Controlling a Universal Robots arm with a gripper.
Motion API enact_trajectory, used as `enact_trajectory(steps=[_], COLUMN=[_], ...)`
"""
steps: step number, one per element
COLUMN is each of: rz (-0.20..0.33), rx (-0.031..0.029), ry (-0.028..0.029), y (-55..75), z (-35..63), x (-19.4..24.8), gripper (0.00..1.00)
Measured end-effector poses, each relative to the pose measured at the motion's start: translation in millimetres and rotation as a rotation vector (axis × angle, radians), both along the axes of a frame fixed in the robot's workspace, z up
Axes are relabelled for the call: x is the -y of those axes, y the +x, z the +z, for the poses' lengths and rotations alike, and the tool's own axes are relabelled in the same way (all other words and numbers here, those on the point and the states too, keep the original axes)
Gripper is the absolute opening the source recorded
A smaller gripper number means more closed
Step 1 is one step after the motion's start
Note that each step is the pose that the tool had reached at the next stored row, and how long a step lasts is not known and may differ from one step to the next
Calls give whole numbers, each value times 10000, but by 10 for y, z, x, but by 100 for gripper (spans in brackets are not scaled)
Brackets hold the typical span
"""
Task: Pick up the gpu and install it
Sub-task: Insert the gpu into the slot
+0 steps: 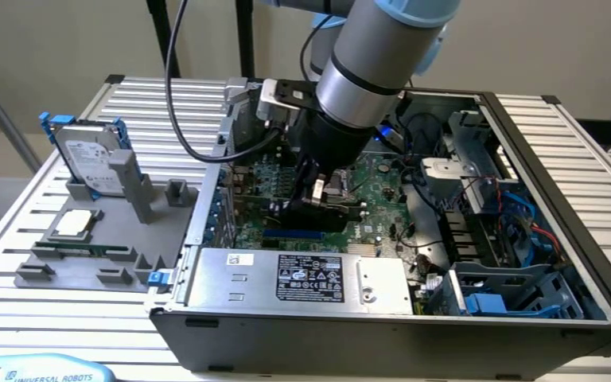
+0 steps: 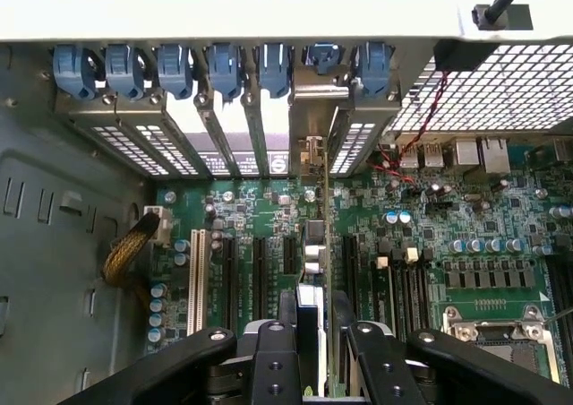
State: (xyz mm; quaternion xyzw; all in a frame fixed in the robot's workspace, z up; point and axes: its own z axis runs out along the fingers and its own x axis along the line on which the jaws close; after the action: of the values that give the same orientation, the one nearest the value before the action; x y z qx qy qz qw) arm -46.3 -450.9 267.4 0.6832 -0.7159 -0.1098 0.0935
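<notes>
PC case lies open on the slatted surface, and my arm is down inside it over the motherboard. PSU fills the case's front edge, well apart from me.

My gripper hangs mid-case above the expansion slots. The fingers are narrow, pinched on the top edge of the gpu. So the card isn't off to any side of me: it's straight below the pinch, standing on edge. Its long axis runs from between my fingers to the case's rear wall, w/ the silver bracket end up against the rear opening, under the row of blue retention clips. I judge it's lined up w/ its slot and low on the board. Can't tell if the edge connector is fully home, since the card hides its own foot.

What's close inside the case:
- Blank slot covers stand just beside the bracket, toward the case's bare wall.
- Empty slots, incl. a white one, sit on that same side.
- CPU socket is on the card's other side, near but apart.
- A braided cable curls near the bare case wall, out of the way.

Outside the case, on the exterior view's left, a grey fixture holds the hard drive w/ blue rails.
</notes>
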Motion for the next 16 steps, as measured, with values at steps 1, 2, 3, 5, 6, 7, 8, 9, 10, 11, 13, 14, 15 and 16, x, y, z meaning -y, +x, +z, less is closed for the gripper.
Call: enact_trajectory(steps=[1,2,3,5,6,7,8,9,10,11,13,14,15,16], rz=[0,2,3,3,4,3,4,2,2,3,3,5,5,4], rx=[33,66,93,100,101,101,101,100,100,100,100,101,102,104], ry=[-1,0,1,-1,-1,-2,-1,-2,-4,-4,-2,-3,-2,-2], y=[0,0,0,0,0,0,-1,-5,-8,-11,-18,-18,-19,-20], z=[0,-2,-2,-1,-1,-1,-1,-1,-1,-1,-3,-4,-6,-8], x=[-1,-1,-1,0,0,0,0,0,0,0,0,-1,-1,-2], gripper=[26,26,26,26,26,26,26,26,26,26,26,26,26,26])
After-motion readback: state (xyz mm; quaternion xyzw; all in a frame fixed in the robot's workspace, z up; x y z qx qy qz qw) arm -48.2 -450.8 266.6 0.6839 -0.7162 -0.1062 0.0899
